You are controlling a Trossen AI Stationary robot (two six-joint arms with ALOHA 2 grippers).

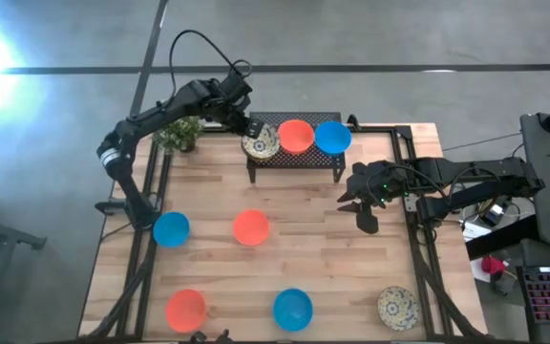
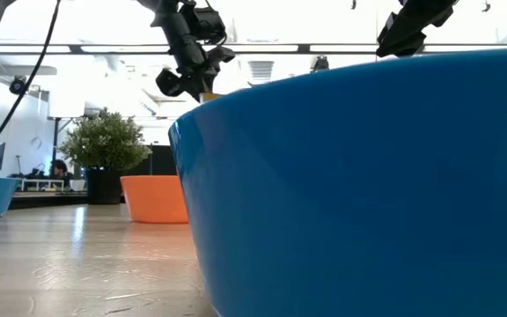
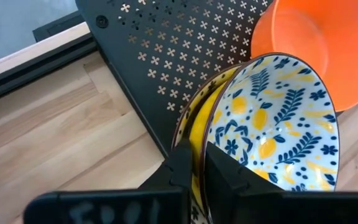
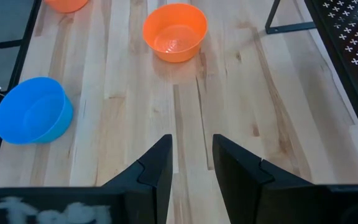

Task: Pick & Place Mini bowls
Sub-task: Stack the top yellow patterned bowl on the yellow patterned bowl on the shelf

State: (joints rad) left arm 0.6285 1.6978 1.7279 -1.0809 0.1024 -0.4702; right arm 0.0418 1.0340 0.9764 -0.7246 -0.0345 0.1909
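A cream mini bowl with a blue and yellow pattern is at the left end of the black mesh rack, with my left gripper shut on it. An orange-red bowl and a blue bowl sit on the rack beside it. On the table stand two blue bowls, two orange-red bowls and another patterned bowl. My right gripper hangs open above the table's right side, holding nothing. My left gripper has the patterned bowl's wall at its rim between its two fingers, one finger inside and one outside. The fingers slant down from the table's left. The bowl is tilted, its hollow turned up toward the wrist; the gripper hides what its underside rests on.
A small green potted plant stands at the far left, close to my left arm. In the low view the near blue bowl fills most of the picture. Bare wood lies below my right gripper.
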